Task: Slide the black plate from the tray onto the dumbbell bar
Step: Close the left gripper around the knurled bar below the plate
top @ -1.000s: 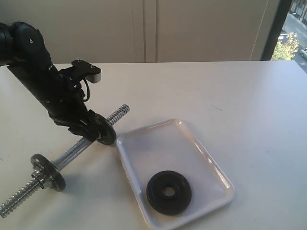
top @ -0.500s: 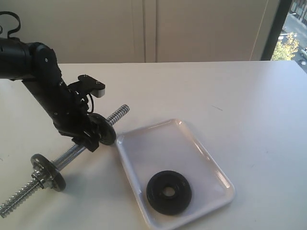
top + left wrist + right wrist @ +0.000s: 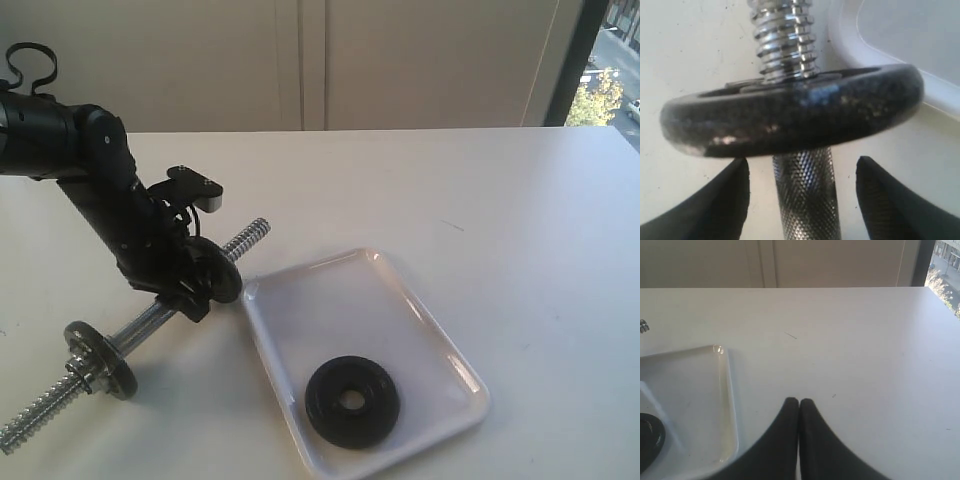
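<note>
The black plate (image 3: 352,401) lies flat in the near part of the white tray (image 3: 440,320), and its edge shows in the right wrist view (image 3: 646,440). The chrome dumbbell bar (image 3: 150,318) lies on the table left of the tray. A worn dark disc (image 3: 222,272) sits on the bar near its far threaded end. My left gripper (image 3: 195,292) is just in front of that disc. It is open (image 3: 802,165), its fingers either side of the knurled bar (image 3: 805,200) without touching it. My right gripper (image 3: 799,401) is shut and empty above bare table beside the tray (image 3: 700,390).
A second worn disc (image 3: 100,358) sits on the bar near its near threaded end (image 3: 30,425). The tray's corner (image 3: 900,30) lies close to the far disc (image 3: 790,115). White table spreads to the right and behind the tray.
The left arm's upper links have swung down and to the right while its gripper stays at the disc on the bar. Bar, discs, tray and black plate have not moved.
</note>
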